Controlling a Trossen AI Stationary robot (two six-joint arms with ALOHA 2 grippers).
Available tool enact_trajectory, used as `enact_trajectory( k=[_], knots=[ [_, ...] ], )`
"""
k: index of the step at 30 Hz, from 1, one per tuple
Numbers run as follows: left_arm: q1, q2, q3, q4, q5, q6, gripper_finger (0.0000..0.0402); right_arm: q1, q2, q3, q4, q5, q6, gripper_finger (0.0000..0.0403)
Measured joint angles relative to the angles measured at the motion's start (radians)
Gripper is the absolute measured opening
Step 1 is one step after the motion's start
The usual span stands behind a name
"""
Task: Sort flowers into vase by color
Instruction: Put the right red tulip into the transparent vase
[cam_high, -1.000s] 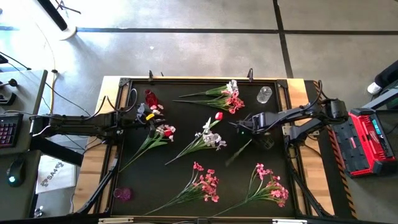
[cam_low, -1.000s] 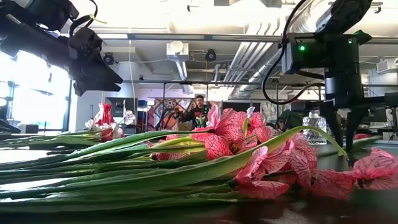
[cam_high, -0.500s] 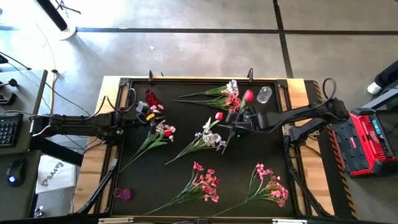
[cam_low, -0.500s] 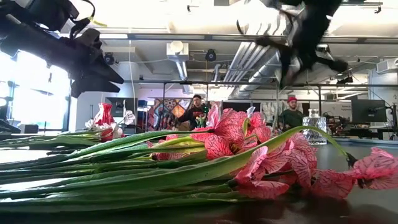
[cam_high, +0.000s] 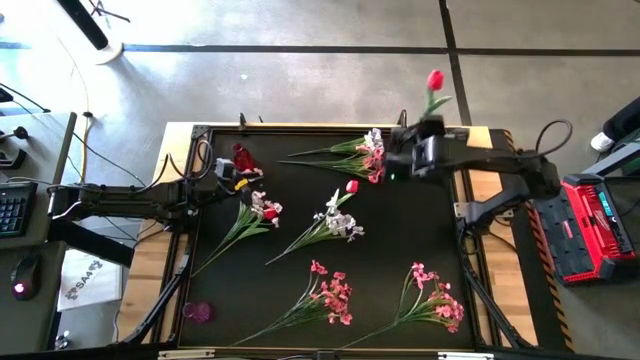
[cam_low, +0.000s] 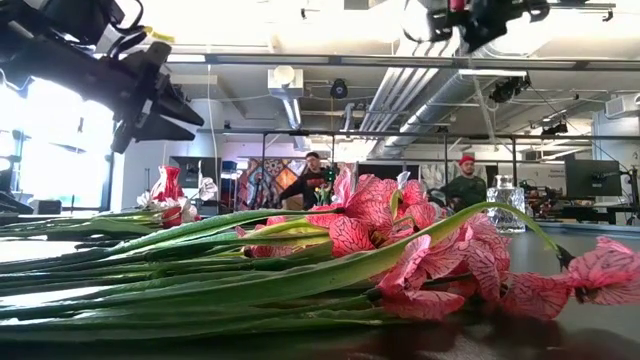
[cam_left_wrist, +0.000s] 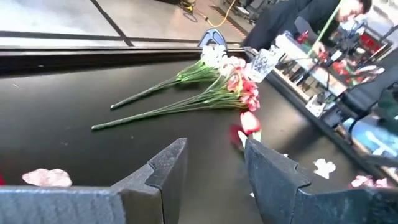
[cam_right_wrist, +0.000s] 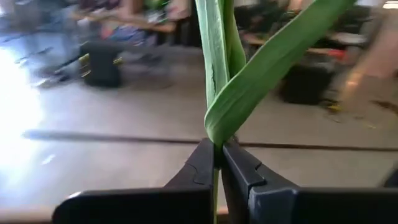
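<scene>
My right gripper is high over the table's far right part, shut on a red tulip whose bloom stands above it. My left gripper hovers open at the table's left with nothing between its fingers. On the black mat lie a white-and-pink bunch at the far side, a loose red bloom, a white spray, a white-and-red spray and two pink sprays. My right gripper pinches the tulip's green stem between its two fingers, right where a long leaf branches off. The fingers point about level and lie across the stem. The tulip is lifted clear of the table and stands upright, bloom up, with a bit of stem below the fingers.
A red vase stands at the far left by my left gripper, a small pink vase at the near left corner, a clear glass vase at the far right. A red box sits right of the table. People stand in the room behind.
My right gripper has risen from the mat's middle right and gone toward the far edge, turning from pointing down to about level. The red tulip has come up with it, from lying on the mat to standing upright, clear of the table. My left gripper has rolled in place.
</scene>
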Motion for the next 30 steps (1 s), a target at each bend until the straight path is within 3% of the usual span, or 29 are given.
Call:
enact_trajectory(
  k=[4, 10, 15, 20, 30],
  knots=[
    [0.000, 0.002, 0.000, 0.001, -0.035, -0.101, 0.0149, -0.144, -0.049, -0.065, 0.038, 0.069, -0.048, 0.0000],
    [0.000, 0.002, 0.000, 0.010, -0.056, -0.090, 0.0149, -0.303, -0.099, -0.158, 0.059, 0.088, 0.003, 0.0000],
    [0.000, 0.002, 0.000, 0.037, -0.054, -0.089, 0.0149, -0.338, -0.102, -0.216, 0.197, 0.104, 0.016, 0.0000],
    [0.000, 0.002, 0.000, 0.047, -0.050, -0.090, 0.0149, -0.346, -0.078, -0.223, 0.325, 0.134, -0.093, 0.0000],
    [-0.001, 0.010, 0.000, 0.043, -0.033, -0.079, 0.0149, -0.389, -0.017, -0.223, 0.359, 0.107, -0.085, 0.0000]
  ],
)
